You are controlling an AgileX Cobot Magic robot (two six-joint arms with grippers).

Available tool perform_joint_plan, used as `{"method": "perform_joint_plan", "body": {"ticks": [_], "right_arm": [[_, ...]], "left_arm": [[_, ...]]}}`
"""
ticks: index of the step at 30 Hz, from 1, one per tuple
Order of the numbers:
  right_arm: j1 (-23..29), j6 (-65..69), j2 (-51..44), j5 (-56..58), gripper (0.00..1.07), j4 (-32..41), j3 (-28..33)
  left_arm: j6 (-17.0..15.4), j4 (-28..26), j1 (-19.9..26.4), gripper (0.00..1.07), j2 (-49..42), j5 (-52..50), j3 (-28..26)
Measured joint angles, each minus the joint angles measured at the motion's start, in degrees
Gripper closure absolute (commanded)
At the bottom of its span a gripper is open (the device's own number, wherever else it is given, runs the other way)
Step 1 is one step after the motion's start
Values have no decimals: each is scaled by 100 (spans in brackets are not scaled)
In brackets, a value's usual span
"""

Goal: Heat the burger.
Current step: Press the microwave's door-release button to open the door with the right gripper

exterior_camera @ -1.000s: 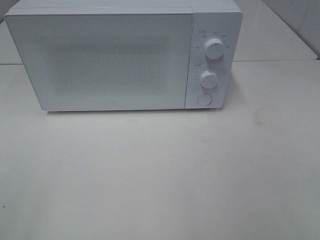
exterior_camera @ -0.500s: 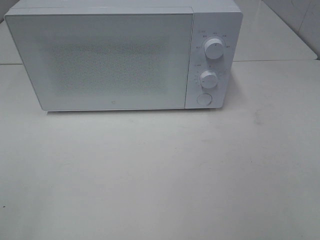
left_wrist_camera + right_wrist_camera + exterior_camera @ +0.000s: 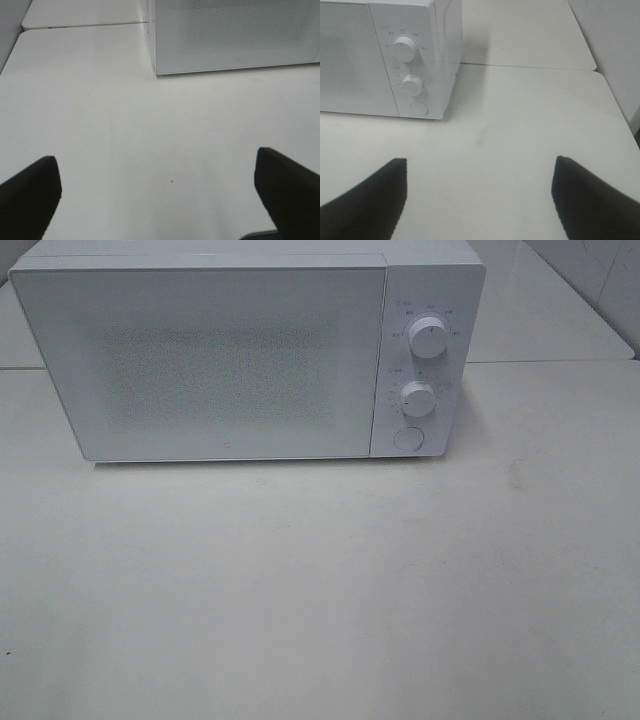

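Nothing has moved: boxy white microwave [image 3: 247,352], speckled door [image 3: 150,390] shut, two round knobs [image 3: 428,340], on smooth matte tabletop [image 3: 320,590]; both jaws gape empty before it.

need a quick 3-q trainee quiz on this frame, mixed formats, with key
1. True or false: the microwave has its door shut.
2. What sits directly below the two knobs? A) a round button B) a keypad C) a pull handle
3. Fill in: the left end effector and the right end effector are both ____, holding nothing.
Key: 1 true; 2 A; 3 open.
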Motion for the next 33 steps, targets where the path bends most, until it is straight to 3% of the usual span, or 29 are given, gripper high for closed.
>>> {"method": "perform_joint_plan", "body": {"ticks": [17,33], "right_arm": [[0,0,1954,-1776,32,0,0],[0,0,3925,-4177,32,0,0]], "left_arm": [[0,0,0,6,0,0,0],[0,0,0,6,0,0,0]]}}
